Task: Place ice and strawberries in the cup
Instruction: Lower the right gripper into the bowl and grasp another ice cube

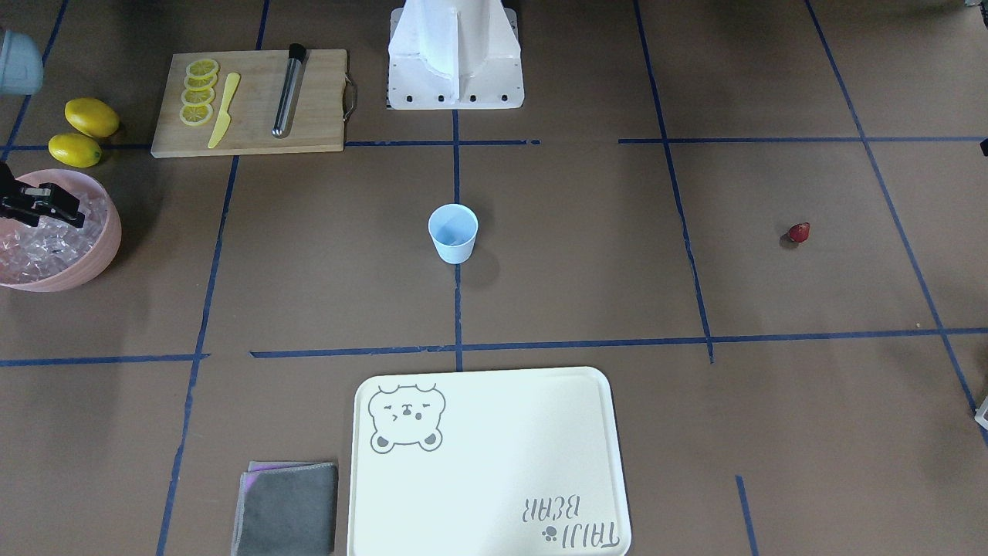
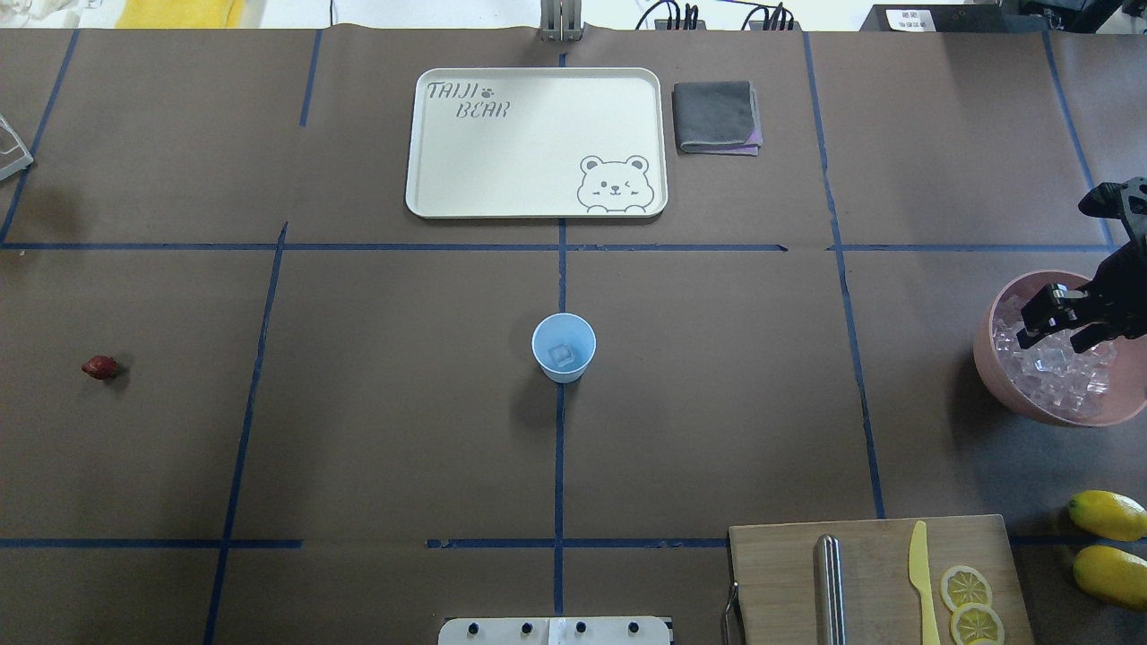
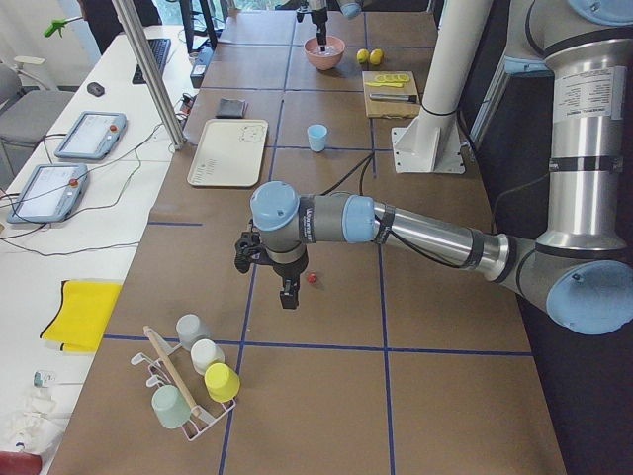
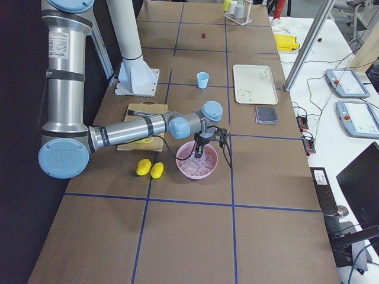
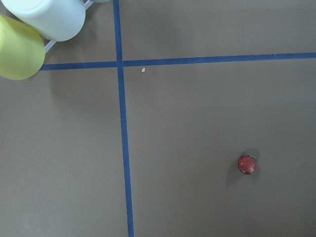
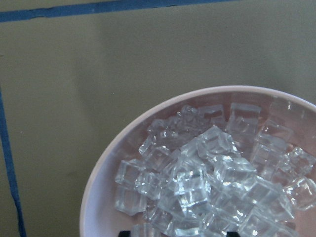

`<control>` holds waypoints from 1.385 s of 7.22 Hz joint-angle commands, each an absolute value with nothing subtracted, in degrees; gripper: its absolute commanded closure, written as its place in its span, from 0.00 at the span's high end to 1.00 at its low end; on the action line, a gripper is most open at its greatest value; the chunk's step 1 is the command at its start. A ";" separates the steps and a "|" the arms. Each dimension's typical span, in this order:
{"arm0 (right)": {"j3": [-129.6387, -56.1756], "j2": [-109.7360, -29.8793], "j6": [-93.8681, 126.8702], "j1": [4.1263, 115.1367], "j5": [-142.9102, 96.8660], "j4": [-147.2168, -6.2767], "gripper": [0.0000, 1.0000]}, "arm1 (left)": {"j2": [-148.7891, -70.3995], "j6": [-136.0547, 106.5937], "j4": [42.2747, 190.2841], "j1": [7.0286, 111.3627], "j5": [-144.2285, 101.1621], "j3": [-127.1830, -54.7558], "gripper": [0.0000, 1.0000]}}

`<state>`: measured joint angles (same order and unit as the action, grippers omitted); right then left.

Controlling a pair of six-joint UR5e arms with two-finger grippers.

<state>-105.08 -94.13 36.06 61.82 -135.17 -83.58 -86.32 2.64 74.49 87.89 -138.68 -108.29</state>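
Right gripper point(image 2: 1060, 333) is hovering, jaws spread and seemingly empty, over ice cubes point(image 6: 197, 177) in the pink bowl point(image 2: 988, 363) at the overhead view's right edge. Left gripper point(image 3: 287, 297), opening impossible to tell, is hanging near the strawberry point(image 2: 99, 365); the cup point(image 2: 564, 348) is sitting centre.

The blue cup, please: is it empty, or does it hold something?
Not empty: the upright cup holds one ice cube, seen from overhead.

Brown bench point(image 2: 358, 430), blue tape point(image 2: 559, 466) grid
On it: cup point(image 1: 454, 250), strawberry point(image 2: 99, 366), pink bowl point(image 1: 93, 262), lemons point(image 1: 92, 116), cutting board point(image 1: 316, 108), tray point(image 2: 502, 161), cloth point(image 2: 714, 115).
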 commanded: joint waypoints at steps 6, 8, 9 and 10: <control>-103.62 -94.48 36.04 61.08 -135.09 -83.58 0.63 | -86.31 2.64 74.53 87.89 -138.69 -108.28 1.00; -103.45 -94.66 36.04 61.08 -135.09 -83.58 0.60 | -86.31 2.64 74.44 87.89 -138.87 -108.46 1.00; -103.36 -94.83 36.04 61.17 -135.09 -83.58 0.60 | -86.13 2.64 74.44 87.89 -138.95 -108.46 1.00; -103.45 -94.83 36.04 61.08 -135.35 -83.58 0.58 | -86.05 2.64 74.44 87.89 -138.87 -108.46 1.00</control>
